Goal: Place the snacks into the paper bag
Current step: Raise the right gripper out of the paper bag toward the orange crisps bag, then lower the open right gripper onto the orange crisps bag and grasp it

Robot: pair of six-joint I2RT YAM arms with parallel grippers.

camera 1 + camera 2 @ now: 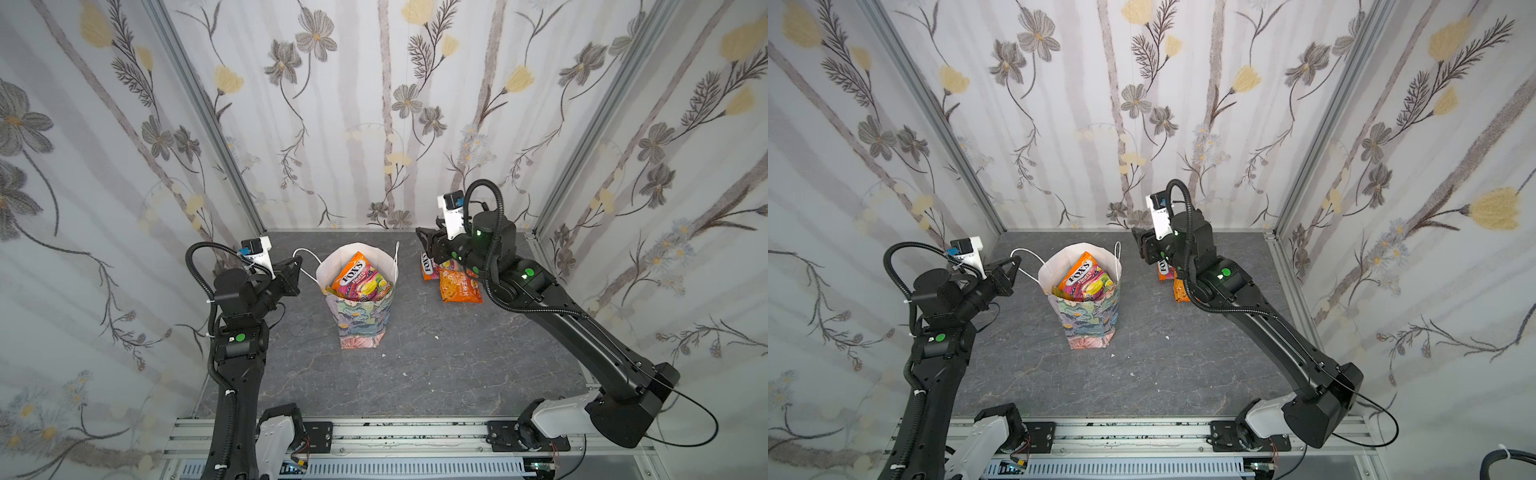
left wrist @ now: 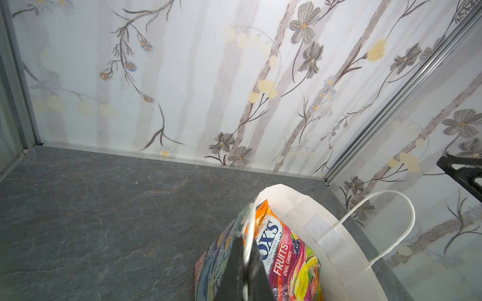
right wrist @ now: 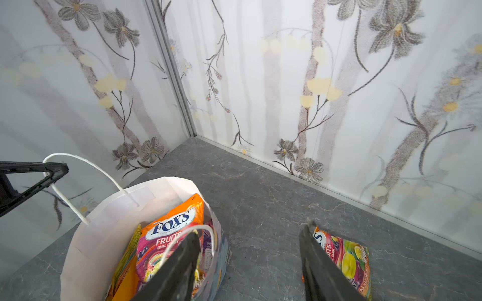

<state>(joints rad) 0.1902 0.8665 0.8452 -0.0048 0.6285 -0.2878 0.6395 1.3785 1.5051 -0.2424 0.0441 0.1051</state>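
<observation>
Right gripper (image 3: pixel 250 229) jaws spread, empty, between paper bag (image 3: pixel 104 229) and a FOX'S Fruits pouch (image 3: pixel 347 260) lying flat on the tabletop (image 3: pixel 260 195) just beside the outer finger (image 3: pixel 320 260), long axis roughly along the fingers; right arm nearer. Left gripper (image 1: pixel 297 261) is pressed shut on the bag's cord handle (image 3: pixel 69 204). Only a top view shows a second orange pouch (image 1: pixel 459 289) against the first; the right wrist view hides it.

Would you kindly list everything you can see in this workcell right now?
paper bag: one, pastel floral outside, white inside, upright mid-table.
FOX'S pouch: one, orange-pink, topmost in bag; packs beneath, count hidden.
second FOX'S pouch: one, orange-pink, on table by right arm.
orange pouch: one, orange, beside it on table.
table: one, grey.
left gripper: one, black, shut on cord handle.
right gripper: one, black, open, empty, above table beside bag.
</observation>
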